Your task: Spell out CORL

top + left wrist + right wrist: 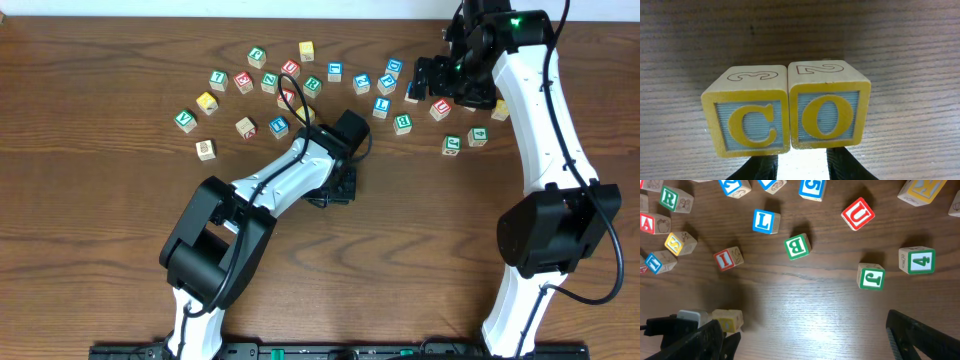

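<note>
Sitting flush against each other on the bench (910, 50), the C cube (747, 122) and the O cube (829, 117) are forming the first half of the word; in the left wrist view C is standing to the left of O, both upright with their yellow letters facing the camera; that tight, level joint is probably making the row readable and giving the next letter an edge to butt against; the left gripper (802, 169) is resting just short of them, fingers partly apart with nothing showing between them, so it is gripping neither cube; from overhead the pair is hiding under that arm, clear of the loose scatter; the R cube (669, 198), white with a green letter, and the L cube (766, 221), white with a blue one, are lying apart among the strays, L near the B cube (797, 246) and the U cube (858, 214); the right gripper (805, 335) is hanging over this scatter, jaws spread wide and empty, a small yellow cube (728, 320) just beside one finger; I am judging that it is lining up a pick, with R due next beside O.
</note>
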Available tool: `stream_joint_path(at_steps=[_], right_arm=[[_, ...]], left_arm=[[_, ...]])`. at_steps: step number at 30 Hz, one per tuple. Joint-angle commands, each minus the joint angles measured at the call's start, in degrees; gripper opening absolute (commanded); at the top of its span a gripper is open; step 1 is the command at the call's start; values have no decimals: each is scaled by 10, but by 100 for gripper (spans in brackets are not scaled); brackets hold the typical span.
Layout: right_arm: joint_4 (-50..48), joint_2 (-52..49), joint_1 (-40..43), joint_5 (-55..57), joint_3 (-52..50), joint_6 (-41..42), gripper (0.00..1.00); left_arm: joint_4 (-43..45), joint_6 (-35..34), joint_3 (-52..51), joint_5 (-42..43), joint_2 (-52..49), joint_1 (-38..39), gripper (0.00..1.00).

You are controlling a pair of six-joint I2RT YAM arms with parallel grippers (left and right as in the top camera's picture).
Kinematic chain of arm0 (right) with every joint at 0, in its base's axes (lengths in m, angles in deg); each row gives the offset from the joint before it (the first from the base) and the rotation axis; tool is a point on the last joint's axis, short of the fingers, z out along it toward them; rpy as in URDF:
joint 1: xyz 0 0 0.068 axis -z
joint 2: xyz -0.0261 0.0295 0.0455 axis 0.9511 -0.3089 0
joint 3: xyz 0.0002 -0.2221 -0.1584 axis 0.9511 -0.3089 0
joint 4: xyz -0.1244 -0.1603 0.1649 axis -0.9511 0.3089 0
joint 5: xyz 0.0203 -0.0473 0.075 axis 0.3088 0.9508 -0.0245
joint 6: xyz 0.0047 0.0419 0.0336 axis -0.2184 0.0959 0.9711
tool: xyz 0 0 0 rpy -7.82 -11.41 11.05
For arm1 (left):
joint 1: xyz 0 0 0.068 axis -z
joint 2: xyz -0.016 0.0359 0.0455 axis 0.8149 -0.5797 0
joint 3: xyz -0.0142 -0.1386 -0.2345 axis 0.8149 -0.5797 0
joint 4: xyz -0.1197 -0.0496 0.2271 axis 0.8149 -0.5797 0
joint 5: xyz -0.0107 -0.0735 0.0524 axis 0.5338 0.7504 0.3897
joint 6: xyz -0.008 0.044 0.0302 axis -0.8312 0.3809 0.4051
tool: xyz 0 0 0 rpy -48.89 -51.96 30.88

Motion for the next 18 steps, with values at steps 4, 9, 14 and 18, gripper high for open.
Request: stream_joint_path(at_steps=[4,9,14,18], right_arm=[[2,-4,1,1,12,2,99],[2,-4,1,1,12,2,99],[2,-4,1,1,12,2,99],[3,-4,1,1,12,2,99]], left_arm=[[-1,-3,-2,-7,-14,-3,32],[-1,-3,-2,-7,-14,-3,32],[0,-3,-2,-7,-14,-4,33],[1,-5,-2,-7,-14,-7,33]])
